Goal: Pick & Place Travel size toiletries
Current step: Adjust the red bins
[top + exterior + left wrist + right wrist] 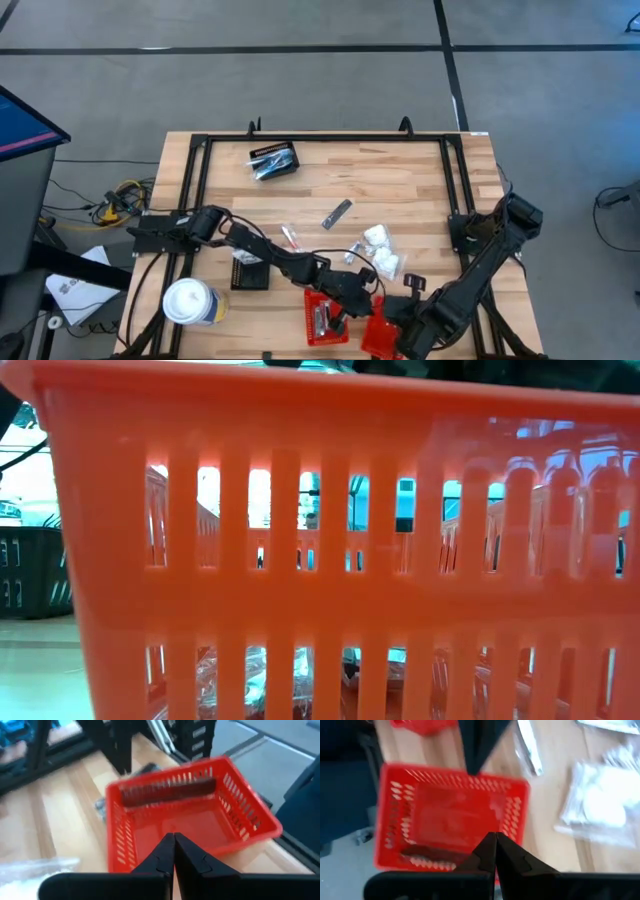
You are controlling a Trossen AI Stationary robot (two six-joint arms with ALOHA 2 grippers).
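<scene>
The left claw (338,322), pinched shut and empty, hangs over a red basket (322,318) at the counter's (420,190) near edge; a dark grey stick (167,792) lies inside. The right claw (392,328), also shut and empty, sits just beside it. Beyond them lie white clear-wrapped packets (381,250), a silvery sachet (336,214) and a black basket (273,160) holding silvery tubes. The left arm stretches low across the counter.
</scene>
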